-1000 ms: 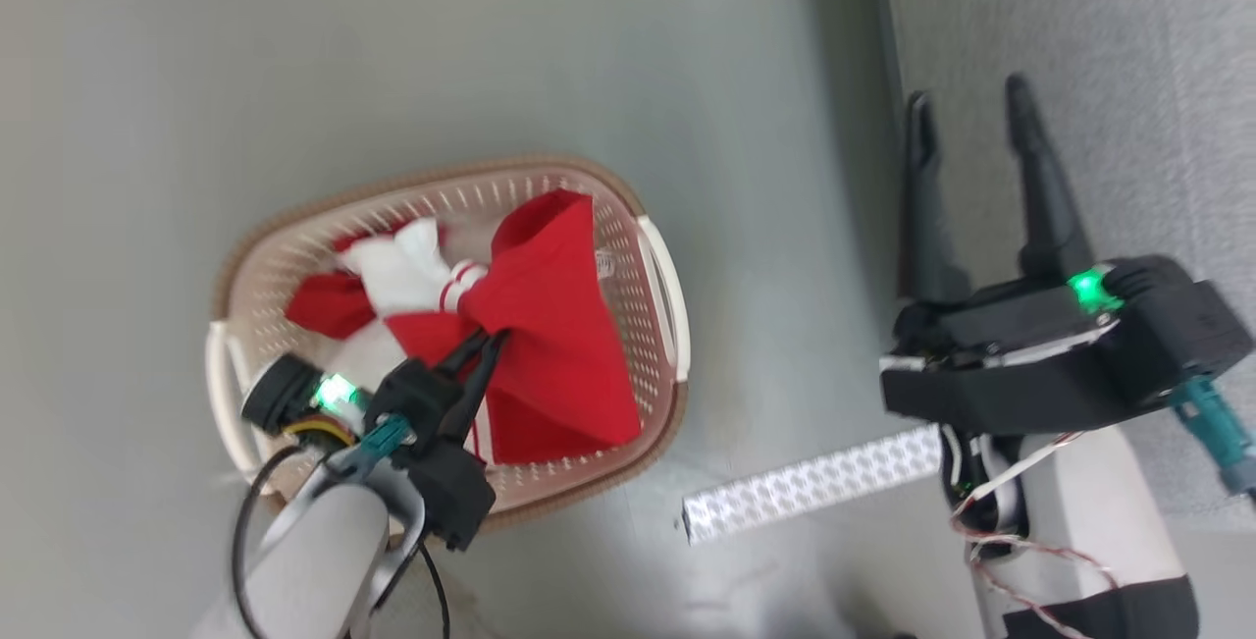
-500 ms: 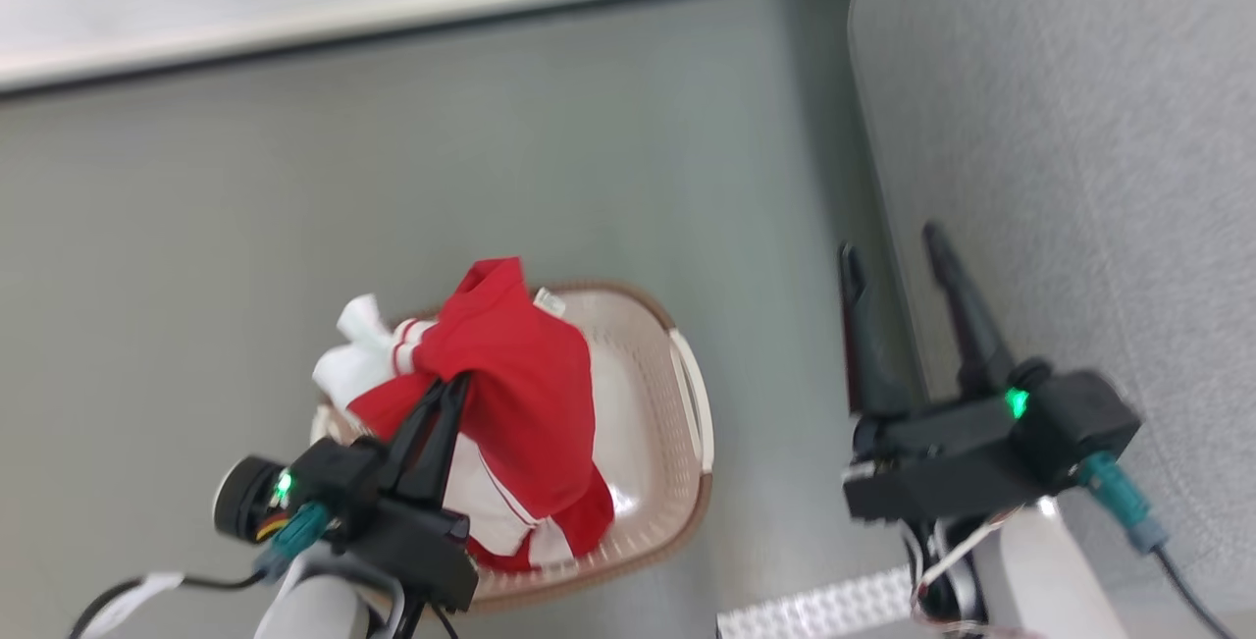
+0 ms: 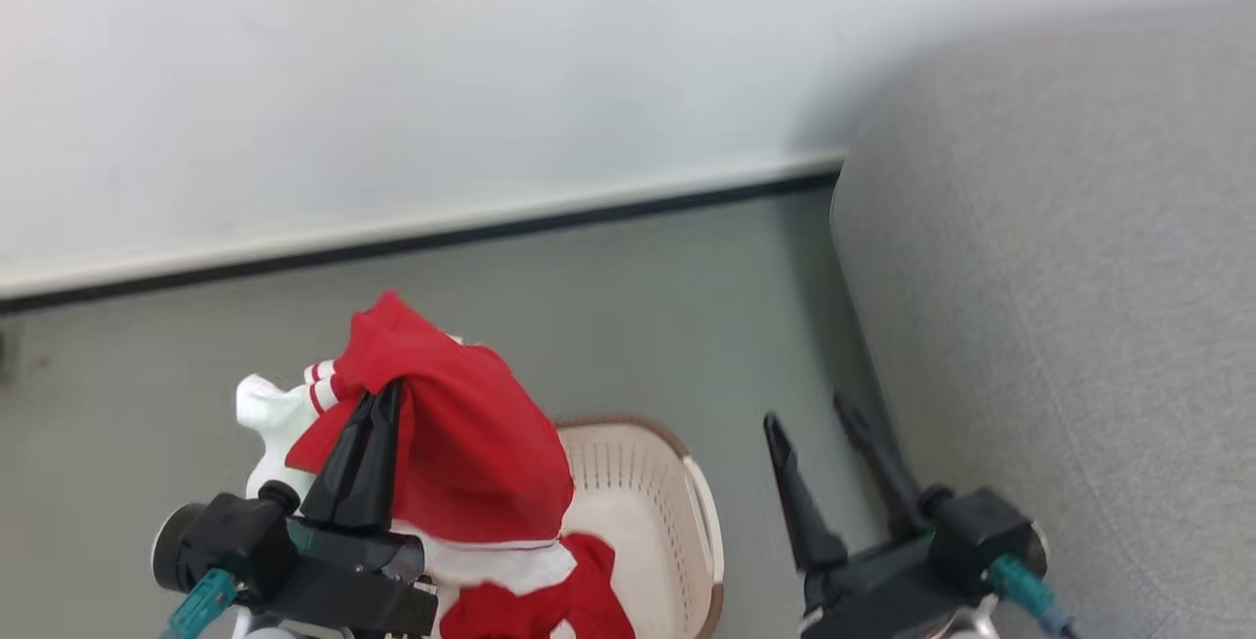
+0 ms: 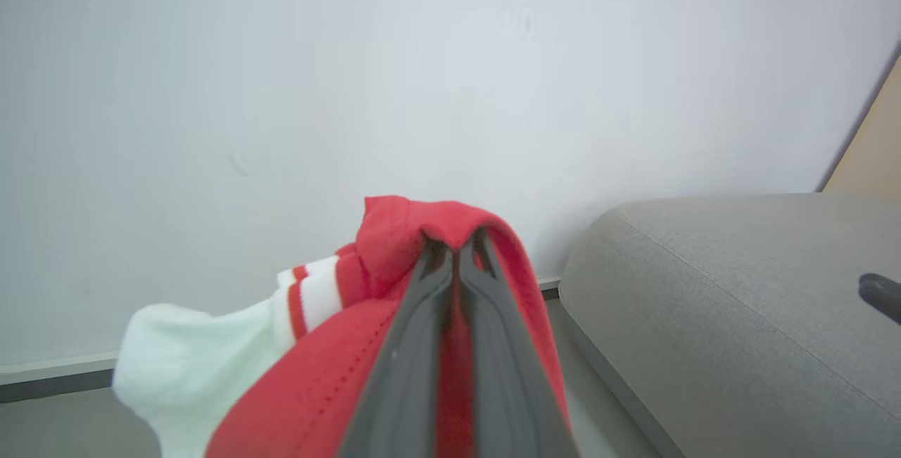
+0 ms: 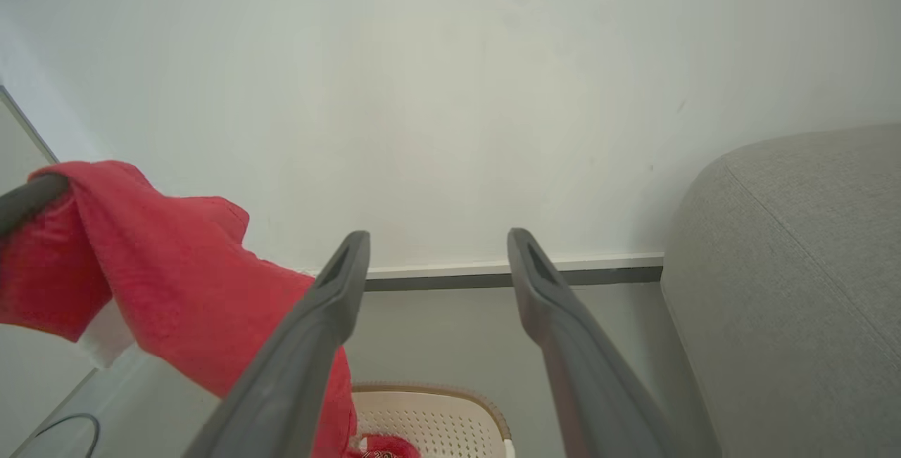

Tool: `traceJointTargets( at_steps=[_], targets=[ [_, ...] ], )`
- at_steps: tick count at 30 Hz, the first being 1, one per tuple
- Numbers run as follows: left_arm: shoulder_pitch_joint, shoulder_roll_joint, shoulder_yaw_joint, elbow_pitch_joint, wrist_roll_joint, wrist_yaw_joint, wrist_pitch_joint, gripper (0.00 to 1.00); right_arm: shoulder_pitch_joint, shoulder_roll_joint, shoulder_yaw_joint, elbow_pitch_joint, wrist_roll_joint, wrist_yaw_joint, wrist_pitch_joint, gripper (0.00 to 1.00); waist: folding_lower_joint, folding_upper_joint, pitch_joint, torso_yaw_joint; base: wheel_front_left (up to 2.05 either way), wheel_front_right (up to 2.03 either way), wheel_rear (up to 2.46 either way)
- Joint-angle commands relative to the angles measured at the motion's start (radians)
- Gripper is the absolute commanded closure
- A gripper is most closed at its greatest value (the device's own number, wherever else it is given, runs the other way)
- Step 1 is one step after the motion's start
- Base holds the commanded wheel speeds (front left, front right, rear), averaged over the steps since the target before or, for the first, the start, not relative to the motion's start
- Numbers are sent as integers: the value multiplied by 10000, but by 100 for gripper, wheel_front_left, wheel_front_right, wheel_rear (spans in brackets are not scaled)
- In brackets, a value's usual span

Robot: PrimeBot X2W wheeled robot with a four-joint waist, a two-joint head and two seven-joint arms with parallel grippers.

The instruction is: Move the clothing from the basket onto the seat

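Note:
My left gripper (image 3: 381, 401) is shut on the clothing (image 3: 461, 443), a bright red garment with a white sleeve and striped cuff (image 4: 310, 300). It hangs lifted above the basket (image 3: 638, 482), with its lower red and white folds still trailing down into the basket. From the left wrist the red fabric (image 4: 394, 233) drapes over my shut left gripper (image 4: 457, 250). My right gripper (image 3: 810, 413) stands open and empty beside the grey seat (image 3: 1060, 325). From the right wrist, my right gripper (image 5: 436, 254) points at the wall, with the clothing (image 5: 176, 261) to the left, the basket (image 5: 429, 416) below and the seat (image 5: 795, 289) at right.
A white wall (image 3: 491, 60) with a dark baseboard (image 3: 442, 237) runs behind the grey floor (image 3: 638, 305). The seat's rounded side stands close to the basket on the right, with a strip of floor between them.
The head camera has tilted up, bringing the wall into view. My left gripper has raised the red garment out of the basket. The right gripper stays open.

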Motion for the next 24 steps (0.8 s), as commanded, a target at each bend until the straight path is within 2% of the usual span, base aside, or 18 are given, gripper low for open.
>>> traceJointTargets(
  at_steps=[1, 9, 15, 24],
  targets=[
    [276, -48, 106, -203, 116, -95, -57, 100, 252, -80, 151, 148, 56, 6, -9, 0, 2, 2, -1080, -30, 0, 0, 0],
    [154, -154, 317, -690, 252, -242, -59, 100, 414, -190, 799, 401, 282, 6, -9, 0, 2, 2, -1621, -299, 0, 0, 0],
    [-86, -198, 438, -480, -286, -218, -59, 100, 411, -249, 1396, 232, 415, 4, -9, 0, 2, 2, -1854, -516, 0, 0, 0],
    [-560, -201, -226, -505, -1011, -110, -59, 100, 90, -206, 2412, 66, 641, 6, -9, 0, 2, 2, -1965, -745, 0, 0, 0]
  ],
)
